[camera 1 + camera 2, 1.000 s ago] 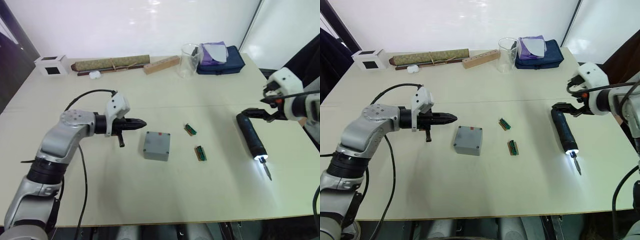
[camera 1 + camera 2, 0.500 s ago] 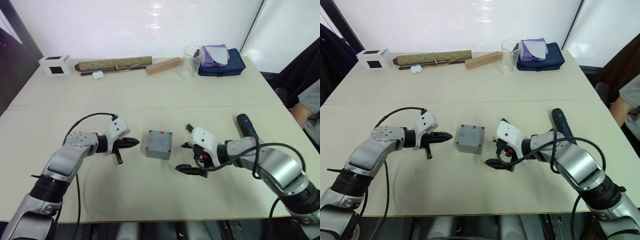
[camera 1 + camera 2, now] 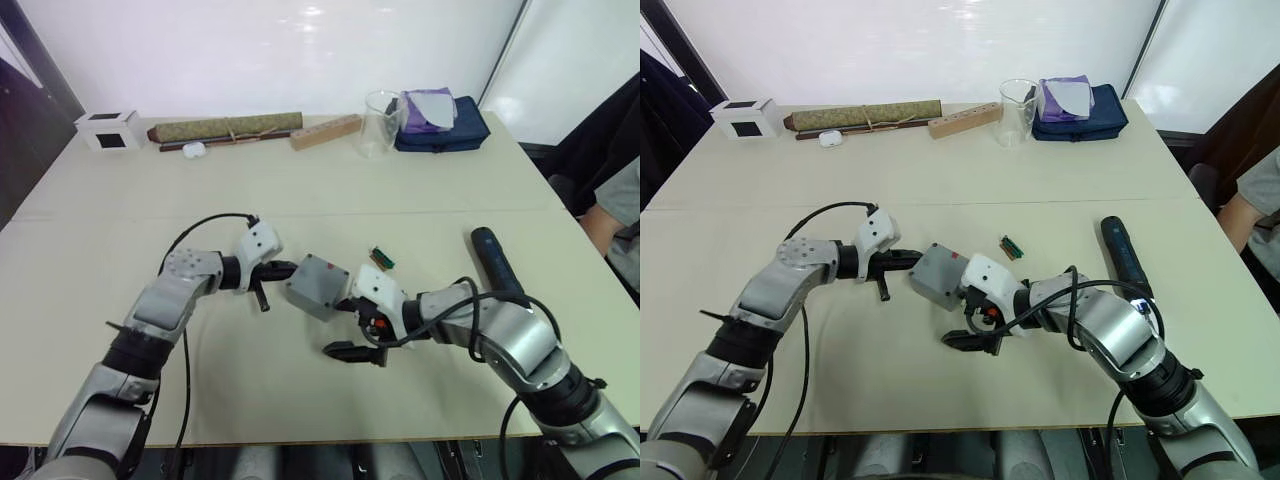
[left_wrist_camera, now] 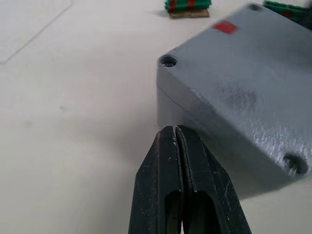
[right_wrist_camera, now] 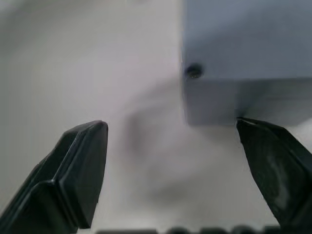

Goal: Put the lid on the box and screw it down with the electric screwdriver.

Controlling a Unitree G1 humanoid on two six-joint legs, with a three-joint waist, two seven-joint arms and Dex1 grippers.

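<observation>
The grey box (image 4: 204, 126) stands mid-table, turned askew, with the lid (image 3: 322, 275) seated on it, red mark up. My left gripper (image 3: 285, 270) is shut and empty, its tips pressed against the box's side just below a lid corner (image 4: 168, 61). My right gripper (image 3: 345, 325) is open on the box's other side, one finger by the box wall, the other (image 3: 338, 349) out over the table. The box's lower corner (image 5: 195, 71) shows in the right wrist view, between the open fingers. The electric screwdriver (image 3: 495, 262) lies on the table beyond my right forearm, which covers its tip.
A green-brown bit holder (image 3: 381, 258) lies just behind the box. Along the far edge are a white cube (image 3: 105, 129), a rolled mat (image 3: 225, 127), a wooden block (image 3: 325, 131), a glass beaker (image 3: 378, 120) and a blue pouch (image 3: 440, 120). A person (image 3: 615, 205) sits at the right edge.
My right gripper left the screwdriver, crossed to the box and now stands open beside it. My left gripper came down and its tips now touch the box, which has turned and shifted slightly.
</observation>
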